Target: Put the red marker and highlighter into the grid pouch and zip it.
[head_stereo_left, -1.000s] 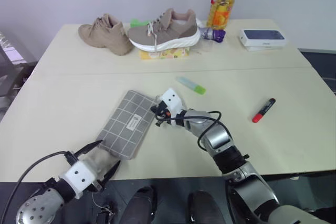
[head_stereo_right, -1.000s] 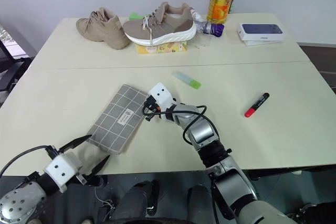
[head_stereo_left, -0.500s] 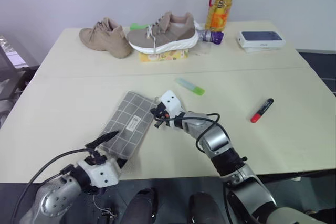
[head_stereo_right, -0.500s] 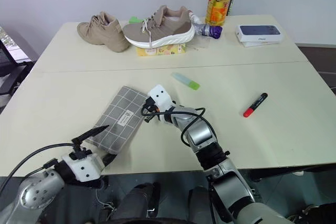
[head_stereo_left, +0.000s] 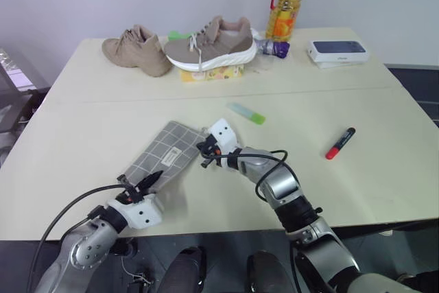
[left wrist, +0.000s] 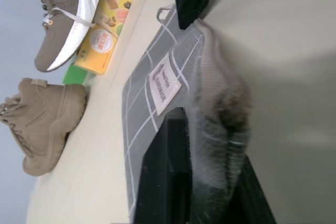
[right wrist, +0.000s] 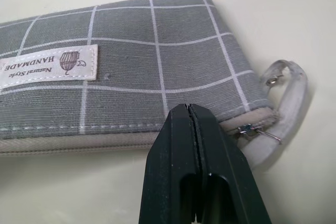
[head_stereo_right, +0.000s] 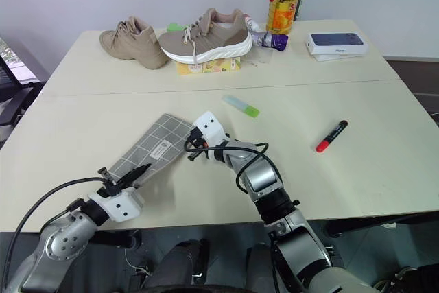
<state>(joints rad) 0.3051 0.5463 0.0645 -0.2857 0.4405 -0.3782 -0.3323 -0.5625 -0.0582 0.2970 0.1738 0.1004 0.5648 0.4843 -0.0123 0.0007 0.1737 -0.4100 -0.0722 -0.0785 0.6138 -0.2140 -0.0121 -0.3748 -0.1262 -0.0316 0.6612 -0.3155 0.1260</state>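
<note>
Grid pouch (head_stereo_left: 167,158), lower-left of frame, has just been clamped by the left gripper (head_stereo_left: 149,181); right gripper (right wrist: 195,124) pinched empty beside its zipper.

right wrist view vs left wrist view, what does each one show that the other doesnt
Right wrist view alone: the zipper pull. Left wrist view alone: the left gripper shut on the grid pouch's near corner, a tan shoe, the sneaker on a yellow box. Both: the grid pouch with its white label on the table.
</note>
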